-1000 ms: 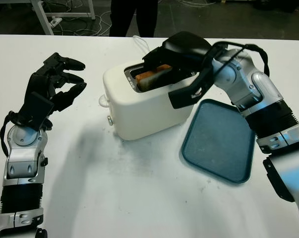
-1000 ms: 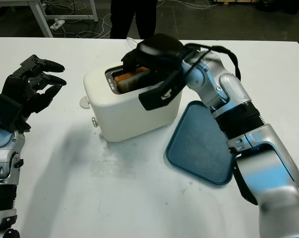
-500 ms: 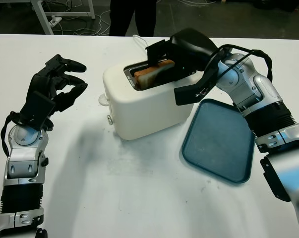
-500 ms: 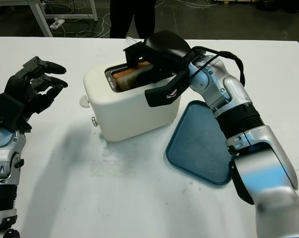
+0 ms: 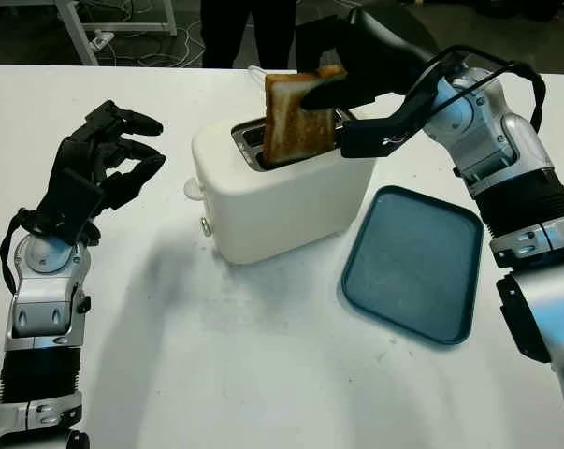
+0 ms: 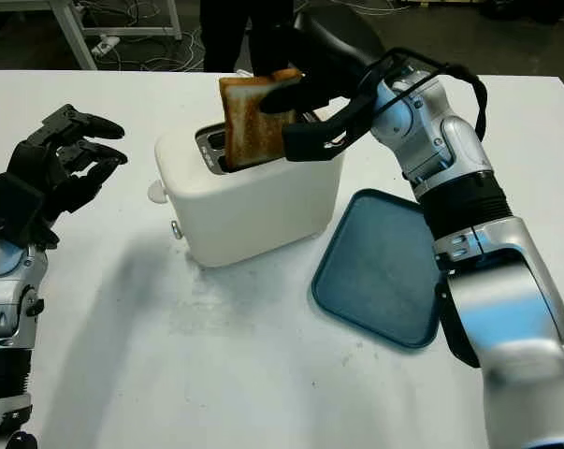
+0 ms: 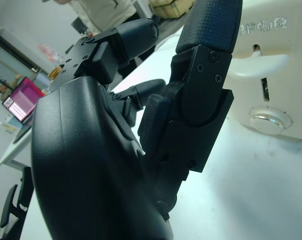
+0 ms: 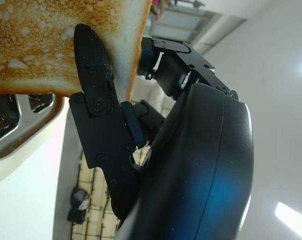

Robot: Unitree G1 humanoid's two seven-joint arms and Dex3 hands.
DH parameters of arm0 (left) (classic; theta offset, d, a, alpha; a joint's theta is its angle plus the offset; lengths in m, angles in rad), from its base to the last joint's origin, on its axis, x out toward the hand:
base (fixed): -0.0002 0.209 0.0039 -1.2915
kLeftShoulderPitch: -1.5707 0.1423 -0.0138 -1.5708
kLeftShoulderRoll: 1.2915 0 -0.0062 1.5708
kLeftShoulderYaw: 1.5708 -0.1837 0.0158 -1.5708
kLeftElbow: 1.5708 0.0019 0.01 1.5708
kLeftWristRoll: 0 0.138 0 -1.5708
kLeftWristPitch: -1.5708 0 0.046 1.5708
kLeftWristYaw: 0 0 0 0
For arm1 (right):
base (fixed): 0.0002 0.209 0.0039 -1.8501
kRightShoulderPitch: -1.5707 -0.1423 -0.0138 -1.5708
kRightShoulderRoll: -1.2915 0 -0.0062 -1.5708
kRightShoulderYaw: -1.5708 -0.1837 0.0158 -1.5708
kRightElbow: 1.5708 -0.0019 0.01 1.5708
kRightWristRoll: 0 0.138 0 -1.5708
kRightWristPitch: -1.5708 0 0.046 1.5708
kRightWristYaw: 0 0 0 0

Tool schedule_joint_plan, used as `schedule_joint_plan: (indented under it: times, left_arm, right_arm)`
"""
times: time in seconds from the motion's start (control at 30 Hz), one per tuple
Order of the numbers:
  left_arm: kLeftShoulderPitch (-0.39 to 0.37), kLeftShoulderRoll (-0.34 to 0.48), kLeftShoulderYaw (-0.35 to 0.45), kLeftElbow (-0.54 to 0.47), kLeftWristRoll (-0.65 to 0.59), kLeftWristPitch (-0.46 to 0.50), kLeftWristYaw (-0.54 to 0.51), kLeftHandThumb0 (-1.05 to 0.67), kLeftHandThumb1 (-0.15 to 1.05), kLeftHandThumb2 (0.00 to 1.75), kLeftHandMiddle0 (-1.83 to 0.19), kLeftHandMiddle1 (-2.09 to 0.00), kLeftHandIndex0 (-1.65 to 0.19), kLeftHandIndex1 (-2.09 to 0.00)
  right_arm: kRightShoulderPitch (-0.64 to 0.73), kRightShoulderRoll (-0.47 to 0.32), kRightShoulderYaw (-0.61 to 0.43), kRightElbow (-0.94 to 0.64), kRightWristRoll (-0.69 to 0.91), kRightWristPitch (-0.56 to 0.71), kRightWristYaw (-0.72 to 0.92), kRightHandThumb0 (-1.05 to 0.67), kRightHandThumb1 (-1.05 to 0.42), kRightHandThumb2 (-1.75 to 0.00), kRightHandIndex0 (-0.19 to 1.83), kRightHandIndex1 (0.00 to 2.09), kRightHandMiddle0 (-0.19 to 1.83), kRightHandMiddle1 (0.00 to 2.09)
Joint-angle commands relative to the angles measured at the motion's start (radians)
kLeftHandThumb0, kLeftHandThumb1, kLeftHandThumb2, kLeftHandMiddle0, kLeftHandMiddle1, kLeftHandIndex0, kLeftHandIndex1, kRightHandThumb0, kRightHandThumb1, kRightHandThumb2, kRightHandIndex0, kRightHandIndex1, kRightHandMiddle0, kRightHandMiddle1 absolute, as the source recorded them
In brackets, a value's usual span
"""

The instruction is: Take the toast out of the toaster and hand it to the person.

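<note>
Toast (image 5: 298, 117), browned and upright, sits pinched at its far edge by the right hand (image 5: 349, 67), its lower edge level with the slot on top of the cream toaster (image 5: 282, 192). From the left eye, the toaster stands mid-desk on the white desk (image 5: 263, 355), with a dark blue tray (image 5: 412, 264) lying flat just beside it on the right. The left hand (image 5: 94, 173) hovers above the desk well to the toaster's left, fingers curled and holding nothing. A person (image 5: 233, 28) in dark clothing stands beyond the far edge.

From the left wrist, that curled hand's black fingers (image 7: 206, 45) sit close to the toaster's side, where a round knob (image 7: 271, 120) shows.

From the right wrist, 1 black finger (image 8: 98, 115) presses flat against the toast's face, with the toaster slot just beneath.
</note>
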Motion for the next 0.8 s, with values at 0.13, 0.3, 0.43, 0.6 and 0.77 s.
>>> schedule_joint_plan:
  times: [0.13,0.3,0.43,0.6,0.77]
  left_arm:
    - [0.010,-0.006,0.004,-0.006,-0.004,0.002,0.008,-1.05,0.92,0.10,-0.33,-1.38,-0.36,-1.26]
    - [0.013,-0.006,0.006,0.002,-0.004,-0.008,0.007,-1.05,0.92,0.09,-0.32,-1.37,-0.37,-1.23]
    - [0.017,-0.005,0.007,-0.008,-0.003,0.005,0.010,-1.05,0.92,0.10,-0.32,-1.38,-0.36,-1.24]
    - [0.018,-0.008,0.011,0.000,-0.009,-0.001,0.009,-1.05,0.92,0.10,-0.31,-1.38,-0.35,-1.25]
    - [0.014,-0.013,0.016,0.032,-0.024,-0.047,-0.007,-1.05,0.92,0.09,-0.33,-1.36,-0.37,-1.22]
  right_arm:
    - [-0.070,-0.010,-0.073,0.082,0.109,0.057,0.045,-0.40,-0.92,-0.40,1.05,1.75,0.76,1.75]
    - [-0.124,-0.025,-0.128,0.193,0.166,0.068,0.028,-0.44,-0.92,-0.42,1.03,1.75,0.76,1.75]
    - [-0.172,-0.044,-0.158,0.344,0.181,0.073,-0.037,-0.45,-0.92,-0.42,1.06,1.75,0.79,1.75]
    - [-0.189,-0.052,-0.259,0.465,0.285,0.166,-0.079,-0.41,-0.92,-0.42,0.99,1.75,0.68,1.75]
    - [-0.161,-0.062,-0.357,0.543,0.395,0.234,-0.120,-0.27,-0.92,-0.47,0.92,1.75,0.62,1.75]
